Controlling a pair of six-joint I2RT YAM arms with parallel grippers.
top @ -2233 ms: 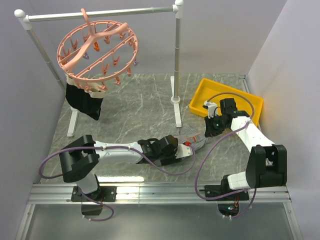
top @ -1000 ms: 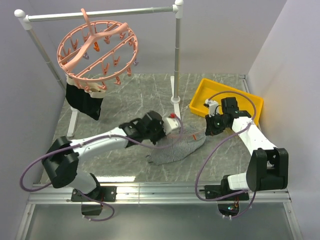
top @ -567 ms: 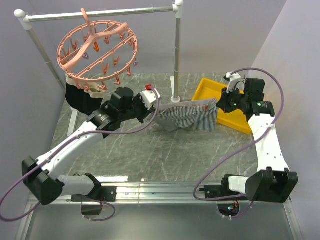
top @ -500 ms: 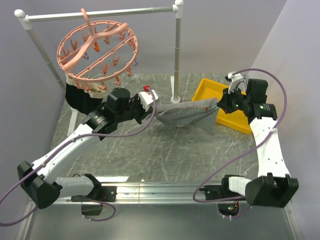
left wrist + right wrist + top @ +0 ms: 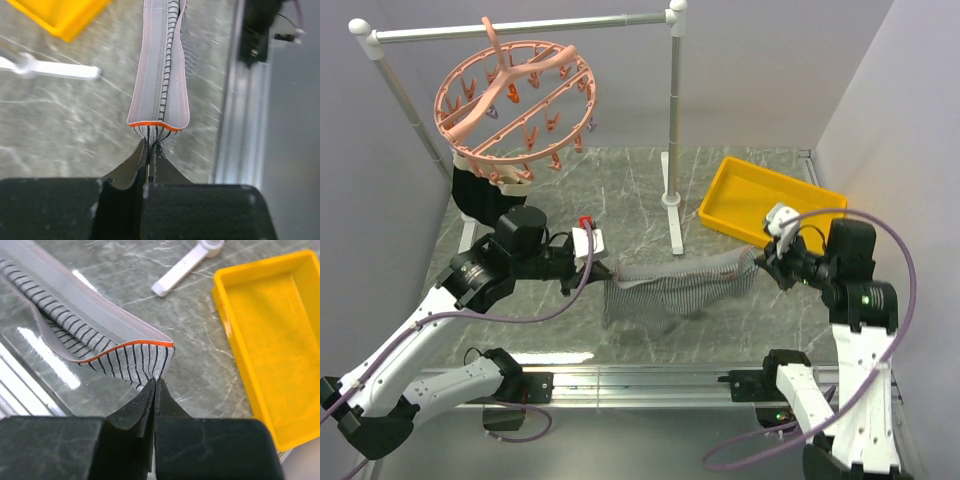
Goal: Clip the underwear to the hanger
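The underwear, grey with fine dark stripes and an orange-edged waistband, hangs stretched in the air between both arms above the table's front half. My left gripper is shut on its left end; in the left wrist view the fabric runs straight away from the pinched tips. My right gripper is shut on the right end, where the striped corner sits in the tips. The pink hanger with its dangling clips hangs from the rail at the back left, far from both grippers.
A grey metal rail on two uprights spans the back; its right post and foot stand just behind the underwear. A dark garment hangs from the hanger's near-left clips. A yellow tray lies at the right. The metal frame edges the front.
Both arms have risen higher above the table, carrying the underwear with them. The garment now hangs higher, stretched wider between the two grippers.
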